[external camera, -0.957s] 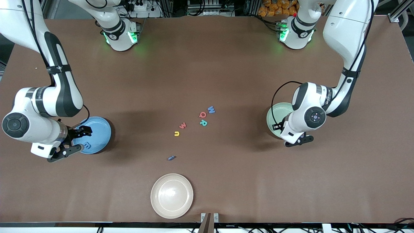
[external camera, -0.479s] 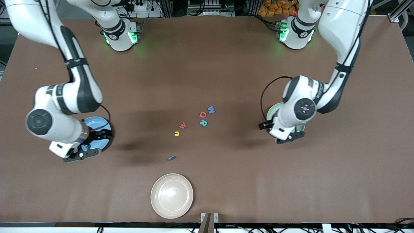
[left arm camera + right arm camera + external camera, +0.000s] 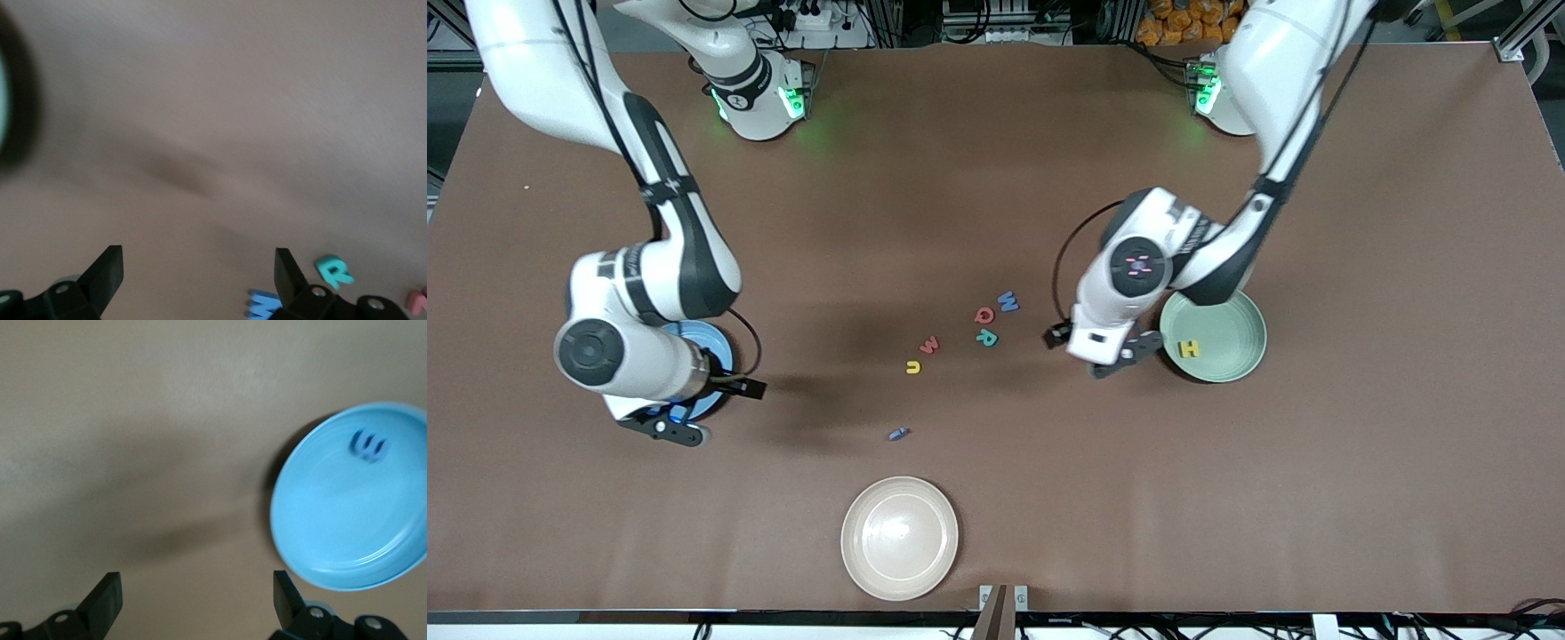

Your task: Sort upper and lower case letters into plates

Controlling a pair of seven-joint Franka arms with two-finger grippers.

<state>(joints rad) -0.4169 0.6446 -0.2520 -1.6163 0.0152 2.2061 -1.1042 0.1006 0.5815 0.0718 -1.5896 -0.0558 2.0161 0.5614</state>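
The mint green plate (image 3: 1227,320) holds a yellow H (image 3: 1189,348). My left gripper (image 3: 1094,351) hangs open and empty beside it, on the side toward the loose letters. Those are a blue W (image 3: 1008,302), pink Q (image 3: 983,315), teal R (image 3: 986,337), pink letter (image 3: 929,344), yellow u (image 3: 912,366) and a small blue piece (image 3: 897,434). In the left wrist view the gripper (image 3: 198,273) is over bare table, near the W (image 3: 263,303) and R (image 3: 333,269). The blue plate (image 3: 353,500) holds a blue letter (image 3: 368,443). My right gripper (image 3: 707,409) is open beside the blue plate (image 3: 710,345).
A cream-white plate (image 3: 899,538) sits near the table's front edge, nearer to the camera than the small blue piece. Both arm bases stand along the table edge farthest from the camera. Brown tabletop lies bare around the letter cluster.
The left gripper has come off the mint plate toward the loose letters, uncovering the H. The right gripper has moved off the blue plate toward the table's middle.
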